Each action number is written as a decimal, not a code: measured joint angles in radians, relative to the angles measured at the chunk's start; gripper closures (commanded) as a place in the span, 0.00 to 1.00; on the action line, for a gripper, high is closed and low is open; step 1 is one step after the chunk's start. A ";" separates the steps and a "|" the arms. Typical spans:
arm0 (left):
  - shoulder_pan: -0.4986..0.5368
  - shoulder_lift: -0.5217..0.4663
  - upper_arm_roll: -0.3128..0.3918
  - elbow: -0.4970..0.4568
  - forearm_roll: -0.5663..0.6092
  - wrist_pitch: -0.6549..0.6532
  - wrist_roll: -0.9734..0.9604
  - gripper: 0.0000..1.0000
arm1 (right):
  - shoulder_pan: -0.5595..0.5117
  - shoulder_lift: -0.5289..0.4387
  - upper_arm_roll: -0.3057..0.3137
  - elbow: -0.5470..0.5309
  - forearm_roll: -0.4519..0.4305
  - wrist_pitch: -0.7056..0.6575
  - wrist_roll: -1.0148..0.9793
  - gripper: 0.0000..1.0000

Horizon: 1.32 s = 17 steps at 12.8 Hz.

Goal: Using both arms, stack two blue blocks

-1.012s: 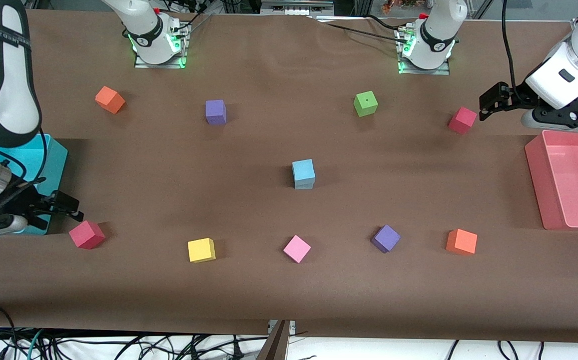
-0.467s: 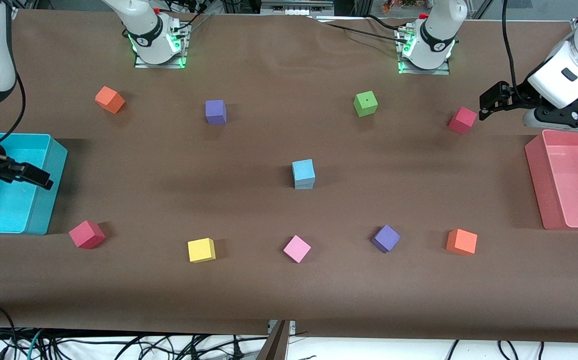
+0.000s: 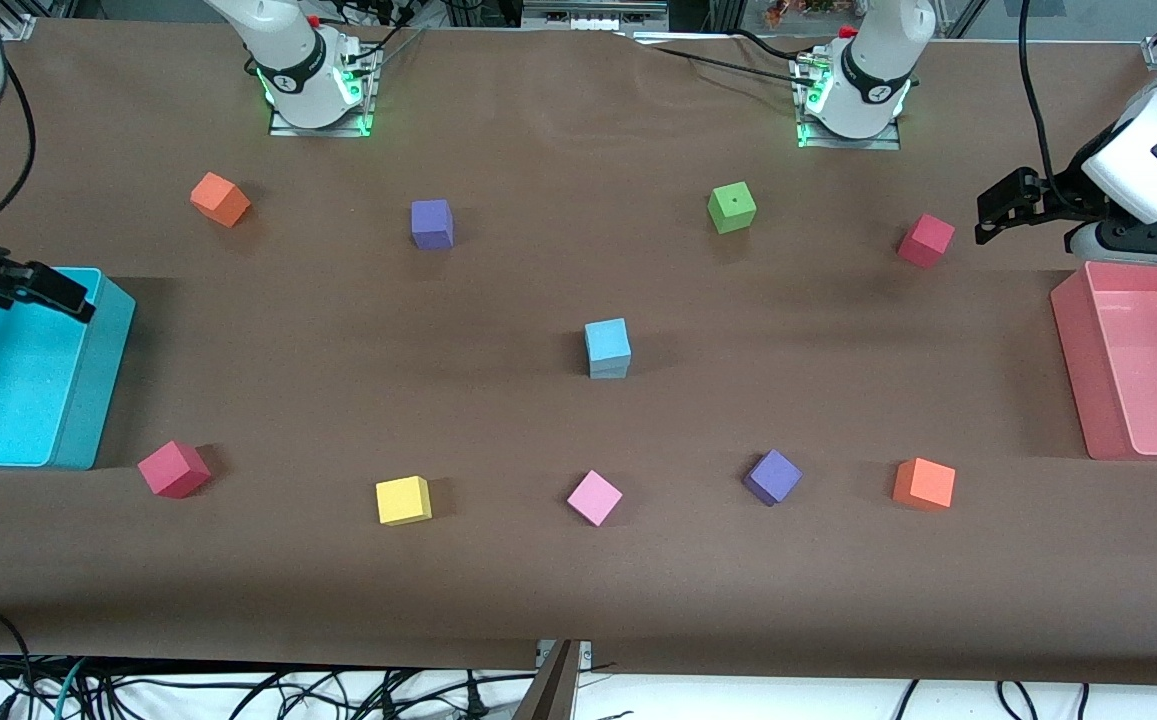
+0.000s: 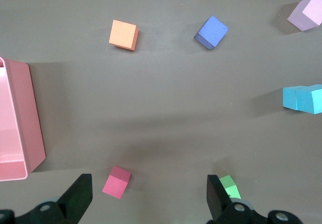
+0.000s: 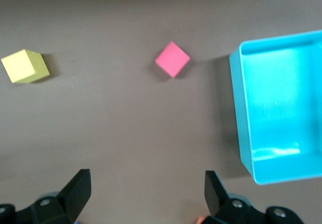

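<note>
Left gripper [image 3: 1000, 205] hangs empty, jaws spread wide, over the counter [image 3: 538, 580] beside the pink bin [image 3: 1073, 370]; a red cube [image 3: 926, 240] sits close by. Right gripper [image 3: 43, 290] also spread wide and empty, over the rim of the cyan bin [image 3: 98, 400]. Both arms partly cut off at the frame edges. The two blue blocks [image 3: 607, 347] sit stacked mid-counter, one on top of the other, well apart from both grippers; the lower one is mostly hidden. No readable writing anywhere.
</note>
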State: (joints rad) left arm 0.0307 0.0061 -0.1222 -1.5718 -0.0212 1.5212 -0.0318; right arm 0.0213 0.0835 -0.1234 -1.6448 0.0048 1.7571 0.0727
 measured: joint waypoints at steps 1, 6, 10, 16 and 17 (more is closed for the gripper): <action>0.000 0.000 -0.001 0.000 0.000 0.000 0.000 0.00 | -0.006 -0.001 0.000 0.008 0.000 -0.032 -0.004 0.00; 0.000 0.002 -0.008 0.000 0.000 -0.007 0.000 0.00 | -0.007 -0.001 0.006 0.027 0.000 -0.092 -0.062 0.00; 0.000 0.003 -0.008 0.000 0.000 -0.027 0.000 0.00 | -0.011 0.002 0.005 0.036 0.000 -0.116 -0.075 0.00; 0.000 0.003 -0.007 0.001 0.000 -0.031 0.000 0.00 | -0.012 0.022 0.005 0.074 0.000 -0.141 -0.079 0.00; 0.000 0.003 -0.006 0.001 0.000 -0.031 0.000 0.00 | -0.012 0.026 0.005 0.075 0.000 -0.141 -0.079 0.00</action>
State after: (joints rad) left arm 0.0307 0.0089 -0.1286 -1.5705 -0.0212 1.4900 -0.0318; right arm 0.0098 0.1093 -0.1181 -1.5696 0.0048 1.6165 -0.0059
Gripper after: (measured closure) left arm 0.000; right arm 0.000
